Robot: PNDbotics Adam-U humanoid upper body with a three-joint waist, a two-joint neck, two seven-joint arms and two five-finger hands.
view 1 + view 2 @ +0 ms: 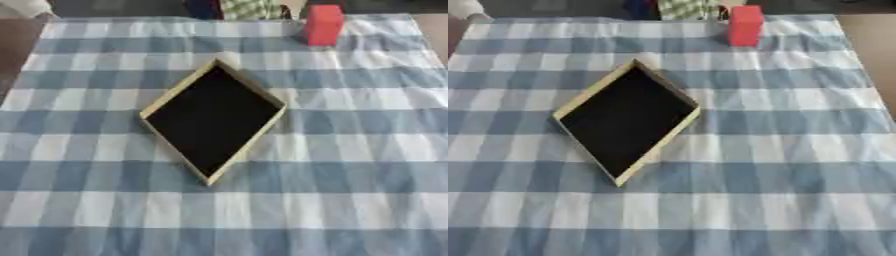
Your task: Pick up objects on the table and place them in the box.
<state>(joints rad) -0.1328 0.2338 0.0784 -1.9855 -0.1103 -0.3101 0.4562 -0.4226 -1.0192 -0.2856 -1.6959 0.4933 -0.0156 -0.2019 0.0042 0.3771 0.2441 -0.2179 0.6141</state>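
Red block: a small, upright, red rectangular block [324,24] stands at the far right of the table, on the blue-and-white checked cloth [350,150], just short of the cloth's far edge.
Box: a shallow, light-wood-rimmed box with a black floor [162,104] lies in the middle of the table, turned so one corner points near and one far; nothing can be seen inside it.
Gap: block and box are well apart, the block far and to the right of the box's far corner.
Hands: neither robot hand shows in either view, so whether the fingers are spread, curled or clamped on anything cannot be told.
Handling: the block looks rigid and flat-sided, probably light; its material cannot be made out, so it could be slightly slick.
Where to hold: the two opposite upright faces, near mid-height, with thumb on one and fingers on the other, look like the safest purchase.
Risk: standing tall, it could topple if nudged near its top.
Stage: nothing packed yet, by the look of it.
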